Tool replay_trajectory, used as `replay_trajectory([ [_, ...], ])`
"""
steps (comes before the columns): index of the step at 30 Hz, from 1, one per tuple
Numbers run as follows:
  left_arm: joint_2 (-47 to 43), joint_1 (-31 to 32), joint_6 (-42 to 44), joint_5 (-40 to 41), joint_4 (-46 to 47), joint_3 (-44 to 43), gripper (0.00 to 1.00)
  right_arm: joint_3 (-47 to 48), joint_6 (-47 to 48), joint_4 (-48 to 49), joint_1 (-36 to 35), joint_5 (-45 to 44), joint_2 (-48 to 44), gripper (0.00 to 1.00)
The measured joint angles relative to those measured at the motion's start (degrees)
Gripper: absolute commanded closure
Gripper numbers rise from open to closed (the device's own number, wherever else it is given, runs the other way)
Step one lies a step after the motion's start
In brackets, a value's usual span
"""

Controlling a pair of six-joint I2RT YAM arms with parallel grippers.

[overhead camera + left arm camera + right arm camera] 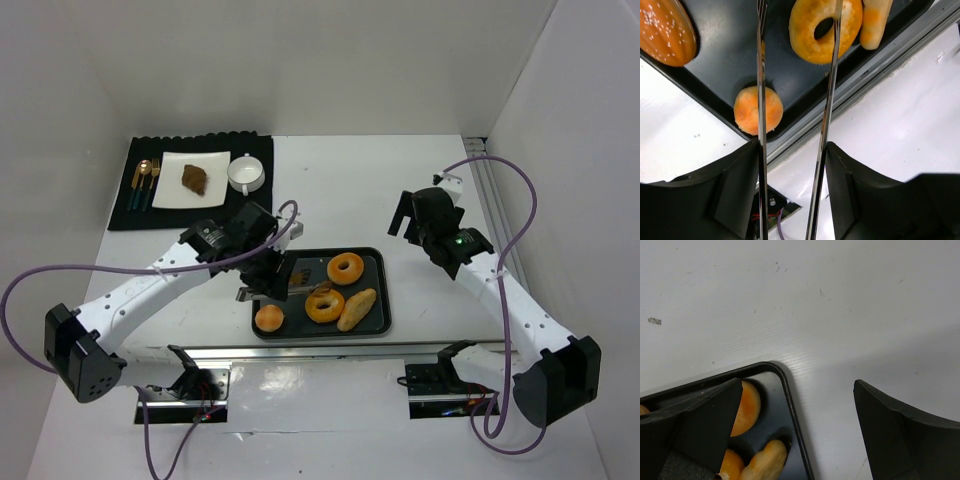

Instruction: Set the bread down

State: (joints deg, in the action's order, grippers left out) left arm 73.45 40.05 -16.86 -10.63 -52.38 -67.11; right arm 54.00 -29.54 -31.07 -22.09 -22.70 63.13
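At lower centre, my left claw (268,283) clamps thin metal tongs (760,150), their blades spread over the black baking tray (320,336). I judge the golden ring-shaped bread (325,304) is not yet pinched. My right claw (800,435) gapes wide and empty. At upper left, the white square plate (170,190) already carries one brown bread slice (194,179).

Top view: bright, even, diffuse light from overhead. White tabletop (330,180) close to washed out; only faint soft shadows beside the tray (372,262). Focus sharp throughout, no obvious edge distortion.

Left wrist view: tray in good focus. Tongs (761,75) show thin bright glare lines along the metal. Left fingers (735,185), below the tray, dark and slightly soft.

Right wrist view: right fingers (705,425) underexposed, nearly black, blurred at the edges. Broad soft shadow on the tabletop right of the tray; tray rim catches a pale highlight.
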Motion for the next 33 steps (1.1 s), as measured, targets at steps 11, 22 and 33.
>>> replay_trajectory([
  [11,-0.6,0.4,-1.6,-0.1,-1.8,2.7,0.38,0.0,0.0,0.0,0.0,0.1,-0.1,0.01],
  [22,-0.3,0.0,-3.0,-3.6,-1.0,4.1,0.76,0.0,0.0,0.0,0.0,0.5,-0.1,0.01],
  [33,-1.7,-11.2,-4.3,-1.7,-7.7,-4.9,0.90,0.0,0.0,0.0,0.0,0.8,-0.4,0.01],
])
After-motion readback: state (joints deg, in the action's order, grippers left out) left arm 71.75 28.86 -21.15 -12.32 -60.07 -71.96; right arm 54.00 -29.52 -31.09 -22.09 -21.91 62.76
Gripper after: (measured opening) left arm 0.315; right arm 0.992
